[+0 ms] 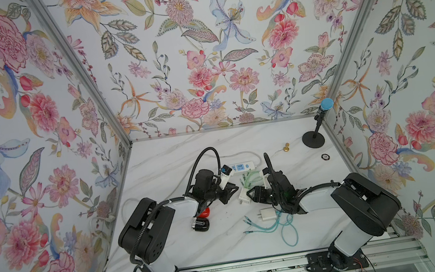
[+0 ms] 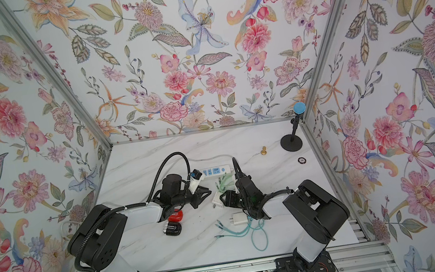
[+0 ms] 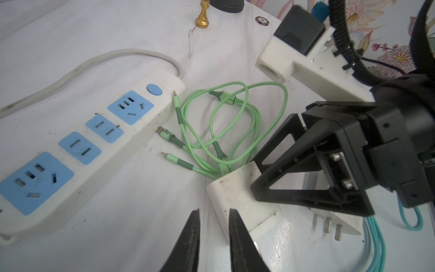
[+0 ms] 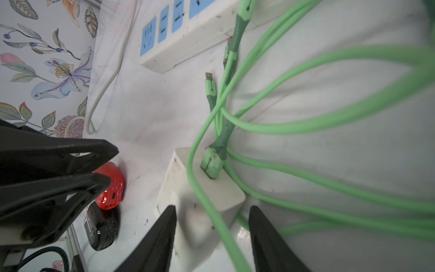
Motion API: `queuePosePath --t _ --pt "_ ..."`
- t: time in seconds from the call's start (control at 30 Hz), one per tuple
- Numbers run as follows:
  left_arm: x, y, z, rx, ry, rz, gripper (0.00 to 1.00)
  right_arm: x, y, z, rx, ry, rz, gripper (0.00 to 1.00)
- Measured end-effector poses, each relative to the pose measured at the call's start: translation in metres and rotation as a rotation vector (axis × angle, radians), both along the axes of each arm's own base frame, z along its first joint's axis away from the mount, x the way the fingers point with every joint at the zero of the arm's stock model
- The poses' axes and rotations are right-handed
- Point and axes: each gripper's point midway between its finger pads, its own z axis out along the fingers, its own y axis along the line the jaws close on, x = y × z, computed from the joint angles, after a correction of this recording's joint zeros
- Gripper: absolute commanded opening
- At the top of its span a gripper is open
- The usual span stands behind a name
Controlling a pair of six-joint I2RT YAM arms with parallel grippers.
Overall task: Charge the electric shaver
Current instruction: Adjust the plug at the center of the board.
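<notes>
No lettering, brand name or number is legible anywhere in this tabletop scene. The white power strip (image 3: 131,143) shows only unmarked blue socket panels and a plain blue button (image 3: 154,89). The smudged white charger (image 4: 219,195) bears no visible print. The small round chip (image 3: 262,20) at the right carries markings too small to read.

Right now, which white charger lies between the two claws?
The green-cable charger; the other charger, by the teal cable, lies apart from both.
</notes>
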Motion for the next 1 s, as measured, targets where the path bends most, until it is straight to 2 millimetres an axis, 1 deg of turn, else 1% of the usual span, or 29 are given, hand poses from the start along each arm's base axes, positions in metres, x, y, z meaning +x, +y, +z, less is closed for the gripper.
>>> queuePosePath --t 0.2,0.33,0.43,0.53,0.7,1.0 --pt "-0.002 0.003 -0.011 0.029 0.016 0.012 0.20 0.002 0.001 0.000 0.012 0.005 -0.011 0.55" --pt "-0.008 0.001 -0.026 0.062 0.037 -0.001 0.20 0.004 0.003 0.000 0.022 0.005 -0.016 0.56" --pt "-0.012 -0.001 -0.033 0.074 0.054 -0.010 0.19 0.007 0.005 0.000 0.035 0.000 -0.021 0.55" --pt "-0.012 -0.002 -0.032 0.071 0.050 -0.012 0.19 0.009 0.007 0.000 0.054 -0.003 -0.025 0.55" --pt "-0.009 -0.004 -0.031 0.064 0.042 -0.012 0.19 0.011 0.012 -0.001 0.085 -0.006 -0.024 0.51" --pt "-0.002 -0.010 -0.031 0.036 0.024 -0.008 0.19 0.013 0.019 0.000 0.139 -0.020 -0.016 0.52"
